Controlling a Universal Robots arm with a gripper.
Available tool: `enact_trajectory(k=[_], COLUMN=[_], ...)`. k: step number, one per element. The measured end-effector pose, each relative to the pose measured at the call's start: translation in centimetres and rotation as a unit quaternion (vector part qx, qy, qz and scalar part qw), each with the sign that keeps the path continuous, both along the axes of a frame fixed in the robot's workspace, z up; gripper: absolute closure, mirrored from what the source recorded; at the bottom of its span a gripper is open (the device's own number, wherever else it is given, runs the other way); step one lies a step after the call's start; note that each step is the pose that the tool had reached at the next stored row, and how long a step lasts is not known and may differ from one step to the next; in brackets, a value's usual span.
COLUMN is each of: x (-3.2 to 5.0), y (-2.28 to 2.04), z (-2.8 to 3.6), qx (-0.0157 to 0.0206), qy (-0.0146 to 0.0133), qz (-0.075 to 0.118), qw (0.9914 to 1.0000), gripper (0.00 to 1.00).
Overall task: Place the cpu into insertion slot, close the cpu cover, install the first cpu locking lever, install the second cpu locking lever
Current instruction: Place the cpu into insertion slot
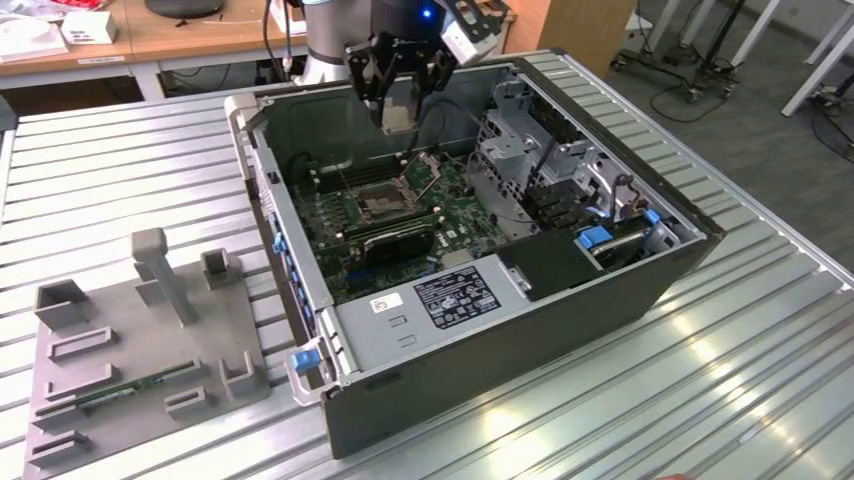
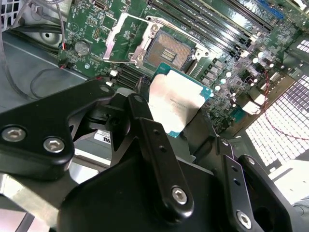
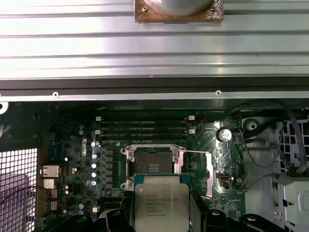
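My gripper hangs above the open computer case, shut on the cpu, a flat square chip with a silver-grey top. In both wrist views the cpu sits between the black fingers, held clear above the green motherboard. The insertion slot lies open a short way beyond the chip, its dark contact field bare. The cpu cover, a silvery frame plate, is swung open to one side of the slot.
The case walls ring the motherboard. Long black memory slots run beside the socket. A metal drive cage rises at the exterior view's right. A grey fixture block stands on the ribbed metal table at the left.
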State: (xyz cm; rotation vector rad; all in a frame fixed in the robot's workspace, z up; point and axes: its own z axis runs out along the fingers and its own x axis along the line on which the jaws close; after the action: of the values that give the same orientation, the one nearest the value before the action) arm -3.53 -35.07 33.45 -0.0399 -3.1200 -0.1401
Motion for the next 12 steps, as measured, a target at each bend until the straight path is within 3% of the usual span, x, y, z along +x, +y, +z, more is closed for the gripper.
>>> enact_trajectory(k=[12], x=[0.00], y=[0.00], z=[-0.57], qx=[-0.0004], qy=[0.0001], qz=[0.000], qw=[1.00000], gripper=[0.46])
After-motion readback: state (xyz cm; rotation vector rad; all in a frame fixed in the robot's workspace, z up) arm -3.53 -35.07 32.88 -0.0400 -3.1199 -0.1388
